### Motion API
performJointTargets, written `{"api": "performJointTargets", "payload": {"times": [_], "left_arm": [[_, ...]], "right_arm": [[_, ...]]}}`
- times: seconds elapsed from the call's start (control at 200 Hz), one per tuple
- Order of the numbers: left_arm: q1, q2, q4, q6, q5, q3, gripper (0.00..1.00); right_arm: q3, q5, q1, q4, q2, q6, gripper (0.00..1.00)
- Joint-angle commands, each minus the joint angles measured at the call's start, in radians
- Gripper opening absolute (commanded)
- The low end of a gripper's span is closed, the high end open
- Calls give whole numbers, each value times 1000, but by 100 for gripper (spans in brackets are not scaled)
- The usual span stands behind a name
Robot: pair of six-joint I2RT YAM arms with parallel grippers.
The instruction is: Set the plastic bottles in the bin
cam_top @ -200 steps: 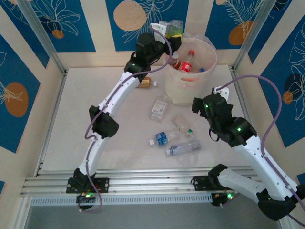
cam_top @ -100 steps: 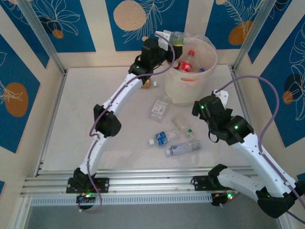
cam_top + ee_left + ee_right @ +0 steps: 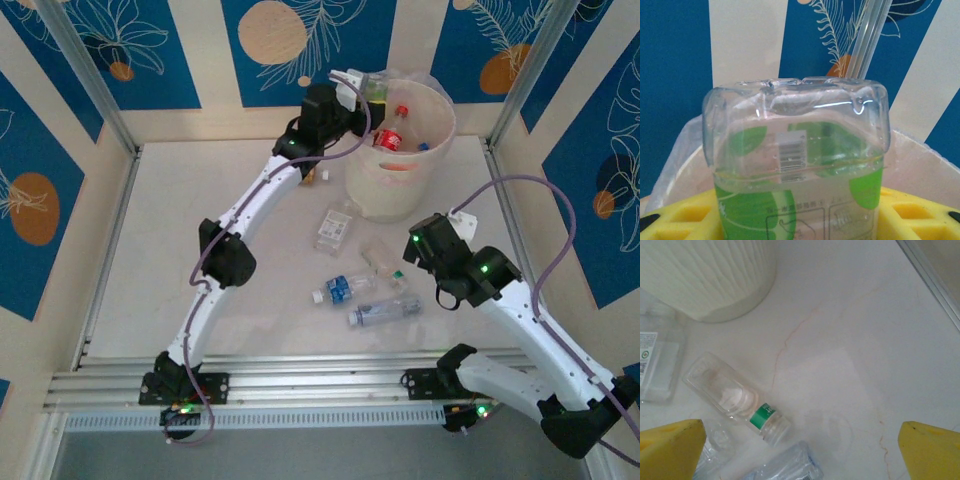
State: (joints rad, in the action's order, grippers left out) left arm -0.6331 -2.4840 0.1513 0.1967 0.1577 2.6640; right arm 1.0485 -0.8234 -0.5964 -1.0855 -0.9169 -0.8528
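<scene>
Holding a red-labelled bottle point(image 3: 389, 139) and a few more, down inside the bag-lined cream bin point(image 3: 440, 140). Clamped between the left gripper's point(image 3: 797, 210) yellow fingers point(image 3: 675, 220): a green-labelled bottle point(image 3: 795, 150), up at the bin's far-left rim. Barcode and dented base plain from the left wrist; from above, merely a small clear shape. Spread wide, gripping nothing: right gripper point(image 3: 800, 445), low over the table point(image 3: 850, 340). Just ahead of it, nearer one fingertip, a clear green-banded bottle point(image 3: 735, 400) lying flat, near the bin's foot.

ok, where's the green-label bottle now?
Top view: the green-label bottle is in the left claw, over the far-left rim of the bin.
</scene>
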Motion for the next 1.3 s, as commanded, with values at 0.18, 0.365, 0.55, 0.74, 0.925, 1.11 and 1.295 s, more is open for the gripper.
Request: {"api": "performJointTargets", "payload": {"times": [0.18, 0.365, 0.55, 0.74, 0.925, 1.11, 1.295], "left_arm": [[-14, -43, -2, -43, 19, 35, 56], [-12, -47, -3, -47, 17, 36, 73], [-14, -40, -17, -46, 14, 35, 74], [-13, -36, -21, -47, 9, 36, 74], [-14, -4, -23, -52, 9, 36, 74], [-14, 75, 9, -75, -1, 36, 89], [-14, 168, 126, -104, -19, 34, 100]], "right_arm": [[-28, 10, 0, -64, 20, -94, 99], [-59, 34, 3, -84, 4, -137, 99], [-78, 44, 6, -109, 6, -157, 99], [-86, 72, 9, -145, 9, -192, 99], [-108, 154, 9, -156, 5, -221, 99], [-164, 245, 7, -113, 13, -247, 99], [-188, 281, 7, -63, 11, -233, 99]]}}
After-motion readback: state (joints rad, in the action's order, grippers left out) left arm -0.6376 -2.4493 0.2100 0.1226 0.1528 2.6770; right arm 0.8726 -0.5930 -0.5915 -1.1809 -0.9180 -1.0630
